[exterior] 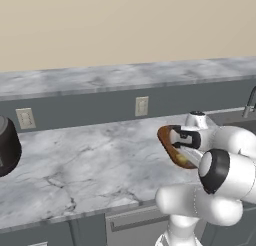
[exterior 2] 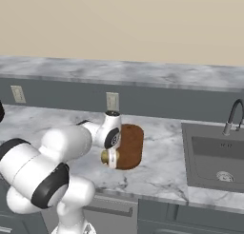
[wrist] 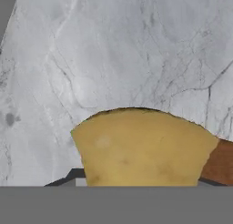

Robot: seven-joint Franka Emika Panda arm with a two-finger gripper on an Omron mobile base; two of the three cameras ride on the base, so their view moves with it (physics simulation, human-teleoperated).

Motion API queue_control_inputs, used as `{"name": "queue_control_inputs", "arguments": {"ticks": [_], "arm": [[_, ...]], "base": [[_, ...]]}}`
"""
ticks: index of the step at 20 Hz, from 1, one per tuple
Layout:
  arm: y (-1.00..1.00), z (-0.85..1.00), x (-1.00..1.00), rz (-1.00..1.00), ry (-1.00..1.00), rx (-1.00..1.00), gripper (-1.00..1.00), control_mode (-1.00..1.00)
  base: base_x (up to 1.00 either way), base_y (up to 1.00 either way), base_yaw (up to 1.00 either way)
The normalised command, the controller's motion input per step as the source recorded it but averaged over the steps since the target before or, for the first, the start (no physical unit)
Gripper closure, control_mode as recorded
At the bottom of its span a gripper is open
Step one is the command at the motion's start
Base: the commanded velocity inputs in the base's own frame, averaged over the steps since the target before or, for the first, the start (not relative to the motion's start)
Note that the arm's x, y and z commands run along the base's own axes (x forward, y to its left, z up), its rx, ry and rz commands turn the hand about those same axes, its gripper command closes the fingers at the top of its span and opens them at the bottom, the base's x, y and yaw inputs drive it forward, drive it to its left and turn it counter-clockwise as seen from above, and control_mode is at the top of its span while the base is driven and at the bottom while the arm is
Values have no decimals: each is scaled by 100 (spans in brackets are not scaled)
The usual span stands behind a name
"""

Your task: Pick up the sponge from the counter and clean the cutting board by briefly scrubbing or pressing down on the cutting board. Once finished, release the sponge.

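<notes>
toaster (exterior: 7, 147): black, far left on the counter (exterior: 90, 165), well apart from the work area
outlets: two on the dark backsplash behind the counter, clear of the arm
cutting board (exterior 2: 129, 146): reddish-brown oblong, flat on the counter, left of the sink (exterior 2: 217, 159); long axis runs roughly front-to-back from the base
gripper (exterior 2: 110, 158): low at the board's near-left edge, wrist pointing down
gripper state: clamped on the sponge (wrist: 141, 148), jaws narrow, tips mostly hidden behind the block
sponge: mustard-yellow, held between the tips; large in the hand view, sliver of it visible at the wrist in the right base view
sponge vs board: in the hand view, bare marble ahead and left of the sponge, brown board (wrist: 222, 166) peeking out just beside its right edge
contact with board: cannot tell, underside hidden
key relation: bulk of the board lies to the right of the gripper, toward the sink; judged, shift that way so the press lands on wood
step: judged pick done, scrub pending, release after
risk: pressing here likely catches the board rim or bare counter
</notes>
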Motion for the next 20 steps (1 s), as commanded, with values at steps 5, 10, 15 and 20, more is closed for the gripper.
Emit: {"name": "queue_control_inputs", "arguments": {"ticks": [5, 10, 15, 20], "arm": [[92, 33, 7, 0, 2, -7, 100, -100], [98, 12, 33, 0, 9, -5, 100, -100], [30, -15, 44, 6, 12, 1, 100, -100], [8, -47, 32, 12, 11, 2, -100, -100]], "base": [[0, 0, 0], [0, 0, 0], [0, 0, 0], [0, 0, 0]]}}
